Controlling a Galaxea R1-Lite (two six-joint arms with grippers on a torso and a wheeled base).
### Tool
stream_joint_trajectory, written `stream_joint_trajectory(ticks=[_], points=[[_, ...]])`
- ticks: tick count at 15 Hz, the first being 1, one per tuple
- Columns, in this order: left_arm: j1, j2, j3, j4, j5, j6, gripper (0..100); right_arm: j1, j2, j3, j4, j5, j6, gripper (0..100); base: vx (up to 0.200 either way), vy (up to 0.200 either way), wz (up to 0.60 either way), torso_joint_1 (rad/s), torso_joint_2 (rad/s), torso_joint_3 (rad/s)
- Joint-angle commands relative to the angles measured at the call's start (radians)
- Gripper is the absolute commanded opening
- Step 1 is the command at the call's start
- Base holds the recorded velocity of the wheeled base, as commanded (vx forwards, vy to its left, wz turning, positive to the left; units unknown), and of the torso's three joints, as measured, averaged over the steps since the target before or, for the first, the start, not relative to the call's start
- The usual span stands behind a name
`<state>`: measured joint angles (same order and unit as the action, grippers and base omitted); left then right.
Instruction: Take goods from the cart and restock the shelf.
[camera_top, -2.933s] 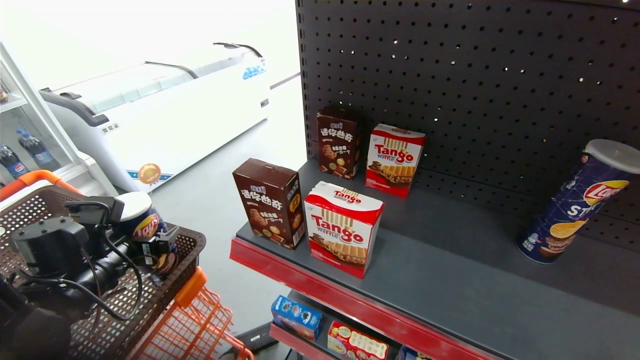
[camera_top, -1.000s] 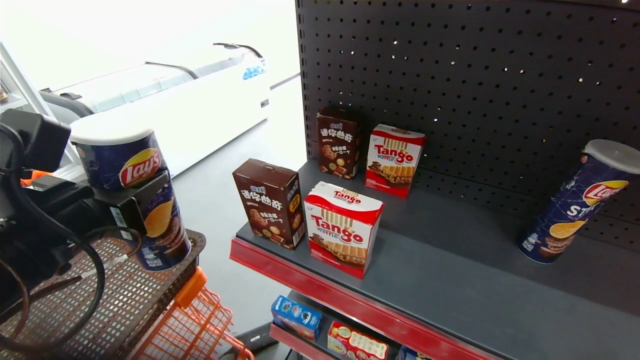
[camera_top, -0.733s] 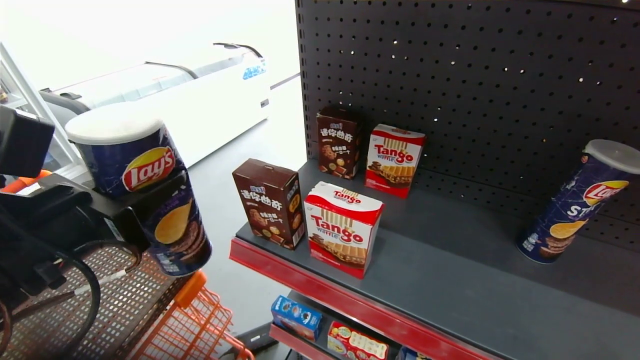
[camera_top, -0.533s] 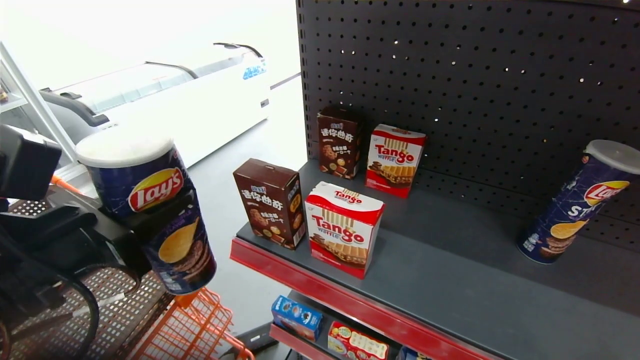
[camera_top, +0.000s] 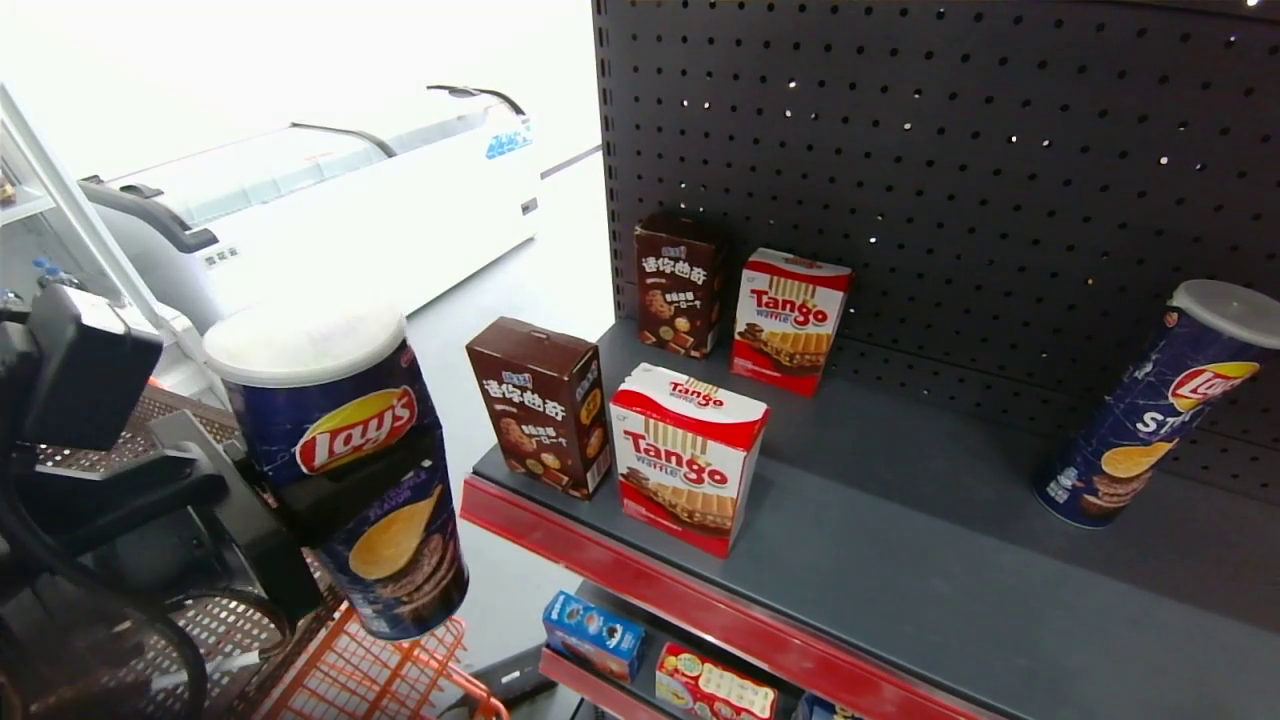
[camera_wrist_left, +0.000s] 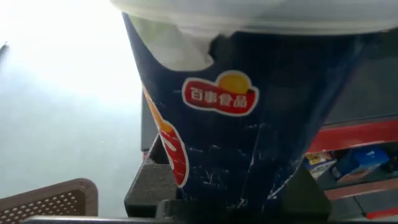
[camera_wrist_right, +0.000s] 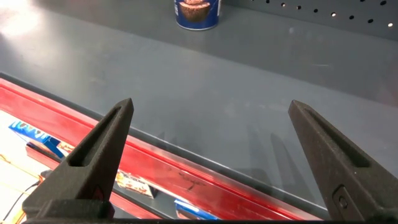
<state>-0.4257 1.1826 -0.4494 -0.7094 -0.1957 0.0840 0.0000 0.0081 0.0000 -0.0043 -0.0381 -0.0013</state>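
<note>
Left pincer (camera_top: 335, 500) clamps a chip can (camera_top: 335, 420) above the cart (camera_top: 390, 665); right pincer (camera_wrist_right: 211, 112) gapes over the shelf (camera_top: 900, 540).

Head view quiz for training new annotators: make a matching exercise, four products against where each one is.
1. near chip can
2. far chip can
3. front brown box
4. rear red-and-white box

A. at the pegboard, beside the rear brown box
B. front left corner of the shelf
C. in the left gripper, off the shelf
D. alone on the shelf's right part

Pairs: 1-C, 2-D, 3-B, 4-A
</note>
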Motion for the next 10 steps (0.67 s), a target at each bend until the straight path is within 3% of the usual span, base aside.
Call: stream_joint_trajectory(ticks=[1, 6, 10], points=[[-0.053, 0.011, -0.02, 0.005, -0.002, 0.0, 0, 0.0, 0.001, 0.0, 0.0, 0.003, -0.002, 100, 0.0, 0.0, 0.0, 0.0, 0.0, 0.0], [-0.076, 0.034, -0.011, -0.004, -0.111, 0.002, 0, 0.0, 0.001, 0.0, 0.0, 0.003, -0.005, 100, 0.0, 0.0, 0.0, 0.0, 0.0, 0.0], [-0.173, 0.072, -0.008, -0.025, -0.24, 0.002, 0, 0.0, 0.001, 0.0, 0.0, 0.004, -0.005, 100, 0.0, 0.0, 0.0, 0.0, 0.0, 0.0]])
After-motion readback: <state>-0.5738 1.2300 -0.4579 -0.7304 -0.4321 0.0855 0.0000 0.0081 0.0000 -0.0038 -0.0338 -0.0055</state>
